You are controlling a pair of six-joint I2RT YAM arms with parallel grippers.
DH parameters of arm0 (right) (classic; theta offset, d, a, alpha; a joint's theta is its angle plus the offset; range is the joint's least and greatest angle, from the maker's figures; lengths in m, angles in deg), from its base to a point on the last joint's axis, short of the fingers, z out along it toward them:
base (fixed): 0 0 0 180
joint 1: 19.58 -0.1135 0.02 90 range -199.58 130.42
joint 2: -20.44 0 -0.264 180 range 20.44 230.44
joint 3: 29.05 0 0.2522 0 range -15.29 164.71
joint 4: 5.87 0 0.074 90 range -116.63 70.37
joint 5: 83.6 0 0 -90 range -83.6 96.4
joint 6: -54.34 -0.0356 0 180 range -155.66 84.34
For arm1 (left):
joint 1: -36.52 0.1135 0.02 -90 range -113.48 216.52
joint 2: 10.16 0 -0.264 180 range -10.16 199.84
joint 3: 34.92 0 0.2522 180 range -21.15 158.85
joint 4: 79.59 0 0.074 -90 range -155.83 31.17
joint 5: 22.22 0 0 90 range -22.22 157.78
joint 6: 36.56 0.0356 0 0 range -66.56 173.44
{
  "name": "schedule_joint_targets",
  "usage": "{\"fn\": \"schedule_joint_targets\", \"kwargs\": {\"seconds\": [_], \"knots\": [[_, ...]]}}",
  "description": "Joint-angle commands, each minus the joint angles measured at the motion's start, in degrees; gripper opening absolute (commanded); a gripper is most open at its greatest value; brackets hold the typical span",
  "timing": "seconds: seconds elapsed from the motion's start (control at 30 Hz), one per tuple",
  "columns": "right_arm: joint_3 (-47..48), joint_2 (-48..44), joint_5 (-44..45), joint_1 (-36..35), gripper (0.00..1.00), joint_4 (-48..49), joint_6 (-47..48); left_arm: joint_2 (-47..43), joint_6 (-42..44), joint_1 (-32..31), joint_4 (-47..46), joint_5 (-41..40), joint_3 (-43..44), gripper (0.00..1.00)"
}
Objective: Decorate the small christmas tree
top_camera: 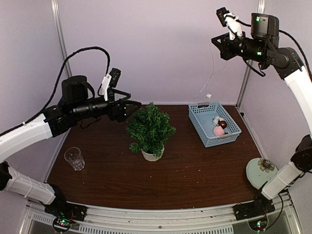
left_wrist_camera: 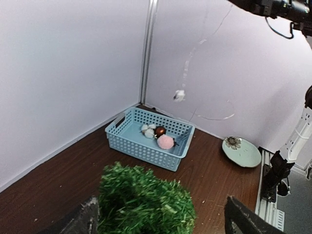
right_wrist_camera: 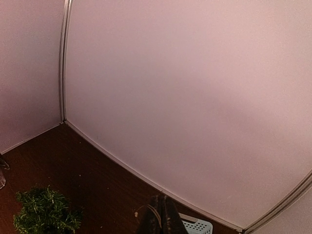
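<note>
Overhead, right hand (top_camera: 215, 43) (pinching a string (top_camera: 212, 68)) hovers; left hand (top_camera: 136, 104) gapes beside small christmas tree (top_camera: 150, 127).

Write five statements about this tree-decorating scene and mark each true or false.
1. The left gripper is open, close to the top of the small christmas tree. True.
2. The light-blue basket is empty. False: it holds a pink pom-pom, a dark red bauble and small white pieces.
3. The right gripper is raised high and shut, with a thin strand hanging from it. True.
4. The drinking glass stands on the plate. False: the glass is at the table's left, the plate at its right.
5. The tree lies on its side. False: it stands upright in its white pot.
</note>
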Motion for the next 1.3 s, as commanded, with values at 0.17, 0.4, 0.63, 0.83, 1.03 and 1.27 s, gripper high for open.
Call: {"fn": "schedule_joint_targets", "kwargs": {"seconds": [0.17,0.4,0.63,0.83,1.03,1.27], "knots": [[-13.14,-6.50,9.43,-6.39,0.00,4.45,-7.71,9.72,15.09,-16.73,-18.09,-7.63,2.51,0.83],[-18.18,-8.50,16.26,-11.61,0.00,5.17,-10.88,20.86,13.46,-20.79,-26.08,-12.15,5.78,0.76],[-22.01,-11.17,19.02,-12.71,0.00,5.14,-13.28,25.60,27.69,-26.99,-24.33,-17.18,7.84,0.74],[-24.18,-12.87,19.73,-13.00,0.00,5.39,-14.14,25.82,37.74,-27.10,-18.50,-17.40,9.43,0.66],[-25.05,-13.49,19.58,-13.04,0.00,5.56,-14.24,28.16,42.79,-27.08,-13.77,-18.30,14.51,0.61],[-25.74,-13.83,19.05,-13.17,0.00,5.76,-16.17,32.52,49.16,-27.10,-8.43,-22.69,21.47,0.55]]}}
